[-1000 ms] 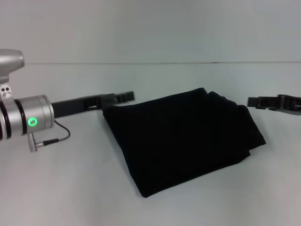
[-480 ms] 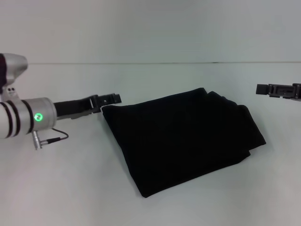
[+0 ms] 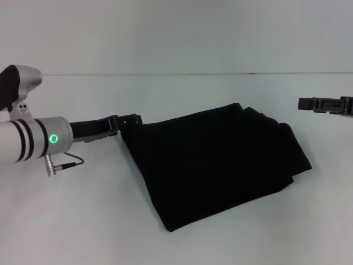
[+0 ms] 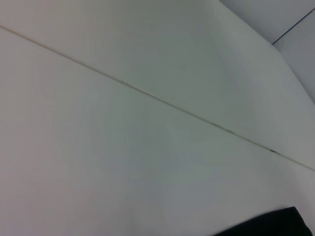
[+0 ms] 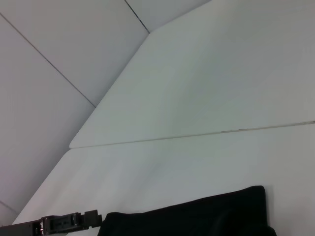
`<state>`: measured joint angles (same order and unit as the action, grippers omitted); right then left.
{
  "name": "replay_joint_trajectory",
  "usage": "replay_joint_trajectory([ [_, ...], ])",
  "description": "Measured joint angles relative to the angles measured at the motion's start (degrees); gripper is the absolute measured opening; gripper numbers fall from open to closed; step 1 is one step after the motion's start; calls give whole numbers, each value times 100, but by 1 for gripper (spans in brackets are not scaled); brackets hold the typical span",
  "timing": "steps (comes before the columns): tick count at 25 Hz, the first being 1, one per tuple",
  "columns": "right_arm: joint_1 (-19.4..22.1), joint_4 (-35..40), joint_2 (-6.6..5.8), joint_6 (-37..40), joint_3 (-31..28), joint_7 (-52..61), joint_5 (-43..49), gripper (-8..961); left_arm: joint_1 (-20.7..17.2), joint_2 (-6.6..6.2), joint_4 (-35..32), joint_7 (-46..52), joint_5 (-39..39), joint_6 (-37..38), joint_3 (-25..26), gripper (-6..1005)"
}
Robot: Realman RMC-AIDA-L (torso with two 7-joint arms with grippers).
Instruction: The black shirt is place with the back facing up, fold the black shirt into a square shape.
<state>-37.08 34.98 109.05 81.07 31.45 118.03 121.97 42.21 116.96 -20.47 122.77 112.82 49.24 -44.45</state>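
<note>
shirt (image 3: pixel 215 163) between both claws

Head cam looking down on shirt (image 3: pixel 215 165); wrist cams grazing low across table (image 5: pixel 206 88), sharing shirt's edge.

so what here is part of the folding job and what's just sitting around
Part of the job:
- black shirt, folded into a rough square on the table
- left hand, at the shirt's left far corner
- right hand, off to the shirt's right, clear of it

Just there:
- white table, nothing else lying on it
</note>
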Motion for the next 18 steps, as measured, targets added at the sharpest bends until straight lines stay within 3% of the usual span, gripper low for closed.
replay_joint_trajectory([
  [18,57,0,30,-30,-6,-36,12,838,238,42,134,2,153,-27,-240,848],
])
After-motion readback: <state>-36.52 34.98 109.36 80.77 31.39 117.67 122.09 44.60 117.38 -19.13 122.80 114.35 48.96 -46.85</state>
